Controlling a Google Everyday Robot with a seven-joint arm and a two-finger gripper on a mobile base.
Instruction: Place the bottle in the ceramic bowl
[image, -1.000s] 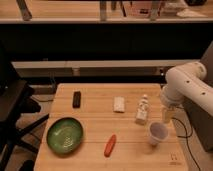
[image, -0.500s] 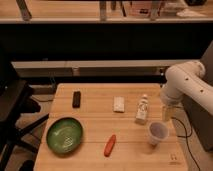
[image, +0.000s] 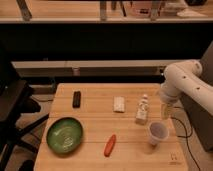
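Wooden table (image: 97, 117) bears bowl (image: 65, 135), bottle (image: 142, 110), cup (image: 157, 133), white block (image: 119, 104), black bar (image: 77, 98), orange stick (image: 110, 144); pincer (image: 166, 112) beside bottle.

White rounded arm (image: 186, 81), with a seemingly pale gripper (image: 166, 111) at its tip.

A light wooden table (image: 95, 109) fills the middle of the room. Left of the table stands a black chair (image: 14, 107). Behind the table runs a pale low ledge (image: 90, 64), with a dark panel (image: 100, 42) above it and a light wooden counter (image: 70, 14) higher still. Right of the table a black cable (image: 184, 133) trails over the grey floor. The gripper (image: 167, 111) hangs above the table's right edge.
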